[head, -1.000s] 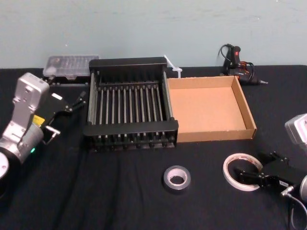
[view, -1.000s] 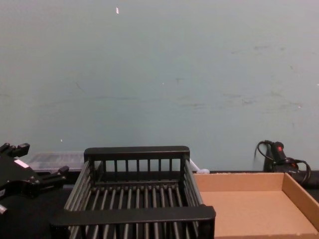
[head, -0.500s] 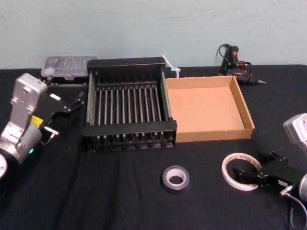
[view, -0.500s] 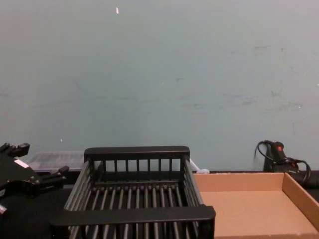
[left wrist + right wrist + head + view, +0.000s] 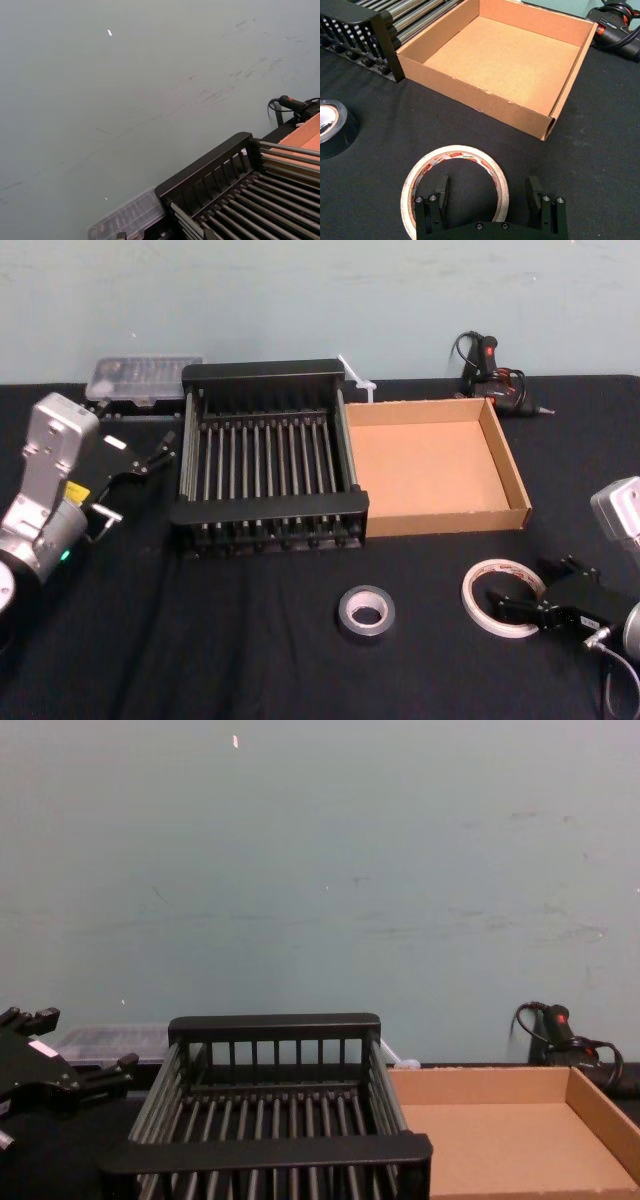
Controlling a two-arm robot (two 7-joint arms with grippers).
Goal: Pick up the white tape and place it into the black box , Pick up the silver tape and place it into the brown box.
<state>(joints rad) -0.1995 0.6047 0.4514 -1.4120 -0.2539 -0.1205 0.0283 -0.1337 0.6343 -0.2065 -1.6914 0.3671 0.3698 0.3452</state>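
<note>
A black-covered table (image 5: 250, 670) stands against a pale green wall. The black box (image 5: 268, 506) sits toward the back of the table. The brown box (image 5: 438, 522) touches the black box's right side, and both are empty. The silver tape (image 5: 366, 612) lies flat on the cloth in front of the black box's right corner. The white tape (image 5: 483, 578) lies flat farther right of the black box, in front of the brown one.

The right gripper (image 5: 486, 194) is low over the white tape, its fingers (image 5: 438, 192) spread apart. One is over the roll's hole and the other is outside its rim, not closed on it. The left gripper (image 5: 160, 452) hangs just left of the black box, fingers apart and holding nothing. Behind the black box's left corner lies a clear plastic case (image 5: 135, 375). A glue gun (image 5: 490, 365) rests well to the black box's right, at the wall.
</note>
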